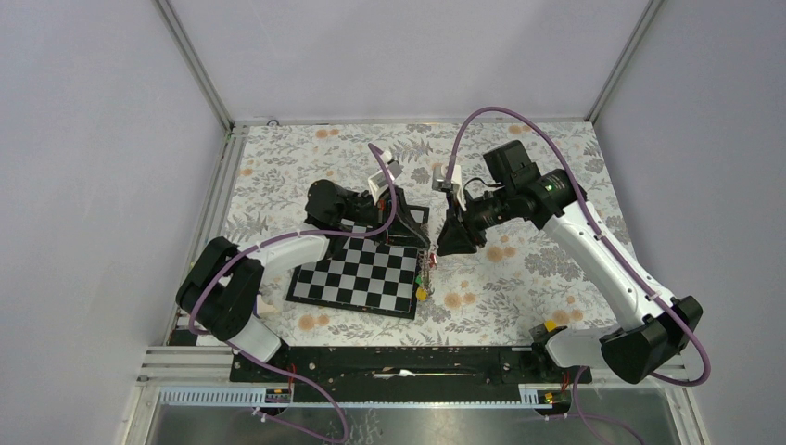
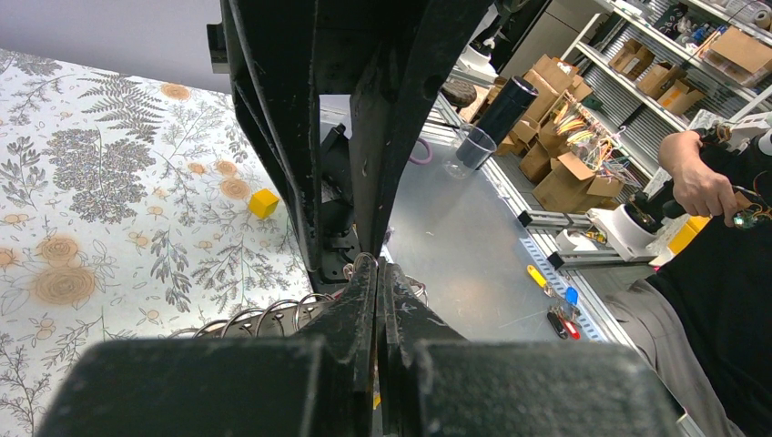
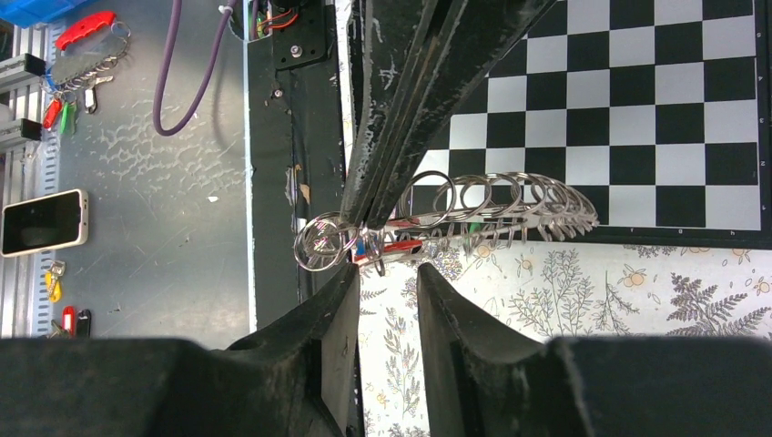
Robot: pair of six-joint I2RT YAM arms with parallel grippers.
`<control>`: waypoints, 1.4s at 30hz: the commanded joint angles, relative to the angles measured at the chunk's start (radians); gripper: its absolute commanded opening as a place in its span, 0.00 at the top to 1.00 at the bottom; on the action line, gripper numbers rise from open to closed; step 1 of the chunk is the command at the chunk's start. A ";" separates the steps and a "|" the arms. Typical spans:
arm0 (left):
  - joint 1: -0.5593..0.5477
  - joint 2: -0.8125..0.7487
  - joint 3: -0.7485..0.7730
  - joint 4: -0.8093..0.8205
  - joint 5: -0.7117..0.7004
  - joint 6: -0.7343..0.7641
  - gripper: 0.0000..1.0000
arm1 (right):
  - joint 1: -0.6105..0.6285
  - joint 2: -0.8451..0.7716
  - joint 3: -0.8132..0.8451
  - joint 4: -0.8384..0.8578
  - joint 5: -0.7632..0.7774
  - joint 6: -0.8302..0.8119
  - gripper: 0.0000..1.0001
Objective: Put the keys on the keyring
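Robot arms meet over the right edge of a chessboard [image 1: 357, 273] at mid-frame in the overhead view. The left jaws, fingers [image 2: 362, 300] clenched together, grip the keyring [image 3: 510, 218]. It is held over the floral-patterned counter [image 1: 528, 269], with its wire loops fanned in a row across the centre of the right wrist view. Keys [image 1: 422, 276] with coloured tags dangle beneath it, a yellow tag at the bottom of the bunch in the overhead frame. A red tag [image 3: 398, 247] sits just at the tips of the right jaws, which stand parted, fingers [image 3: 332, 309] either side of a gap, gripping nothing. A yellow cube [image 2: 264, 202] lies on the counter at centre left of the left wrist view. A phone [image 3: 44, 221] lies at the left edge of the right wrist view, with loose keys [image 3: 56, 109] above it.
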 commanded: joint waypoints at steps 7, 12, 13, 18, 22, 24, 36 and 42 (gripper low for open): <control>-0.003 -0.007 0.052 0.086 0.009 -0.017 1.00 | -0.008 0.010 -0.003 0.014 -0.062 -0.008 0.77; -0.003 -0.005 0.050 0.105 0.007 -0.028 1.00 | -0.009 0.016 -0.014 0.022 -0.073 -0.005 0.84; -0.003 -0.004 0.050 0.110 0.007 -0.033 1.00 | -0.009 0.016 -0.019 0.026 -0.075 -0.003 0.85; -0.003 0.006 0.050 0.150 0.005 -0.060 1.00 | -0.009 0.020 -0.039 0.042 -0.087 0.005 0.94; -0.003 0.011 0.048 0.167 0.005 -0.072 1.00 | -0.009 0.025 -0.040 0.051 -0.100 0.015 1.00; -0.003 0.012 0.047 0.171 0.003 -0.074 1.00 | -0.009 0.028 -0.042 0.055 -0.106 0.017 1.00; -0.005 0.009 0.033 0.163 0.000 -0.060 1.00 | -0.009 0.033 -0.037 0.063 -0.118 0.030 1.00; -0.005 0.012 0.038 0.164 0.000 -0.060 1.00 | -0.009 0.022 -0.035 0.048 -0.093 0.012 0.99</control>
